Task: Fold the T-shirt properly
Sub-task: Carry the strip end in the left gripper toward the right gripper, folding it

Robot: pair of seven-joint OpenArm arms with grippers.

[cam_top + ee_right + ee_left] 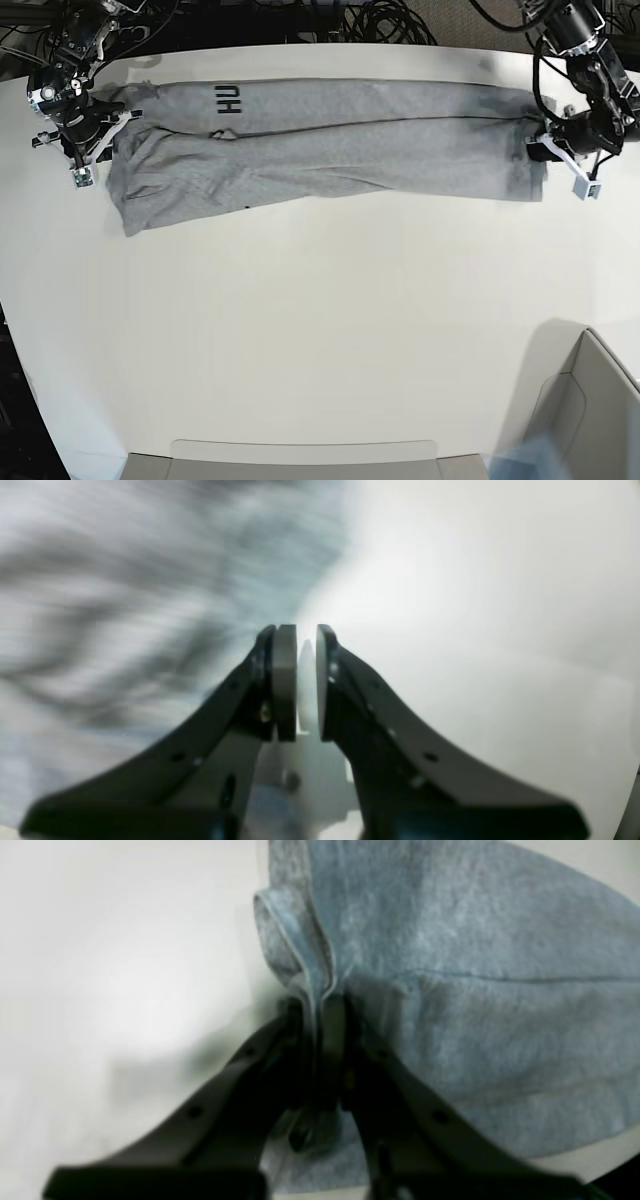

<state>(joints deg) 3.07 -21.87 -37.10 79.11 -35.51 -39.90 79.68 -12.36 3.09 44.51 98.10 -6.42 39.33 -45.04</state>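
Fabric sits bunched between the jaws of my left gripper (320,1005) — they are pinched tight on a gathered edge of the T-shirt (340,145). That shirt lies stretched in a long band across the far side of the white table (320,330), dark lettering showing near one end. My right gripper (299,635) stands at the shirt's other end, jaws narrowly apart, nothing between them.

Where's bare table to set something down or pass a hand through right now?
Free: the wide table area below the T-shirt, down to the grey bins at the near edge. A thin strip runs behind the shirt. Crowded: both shirt ends, left gripper pinching one, right gripper at the other.
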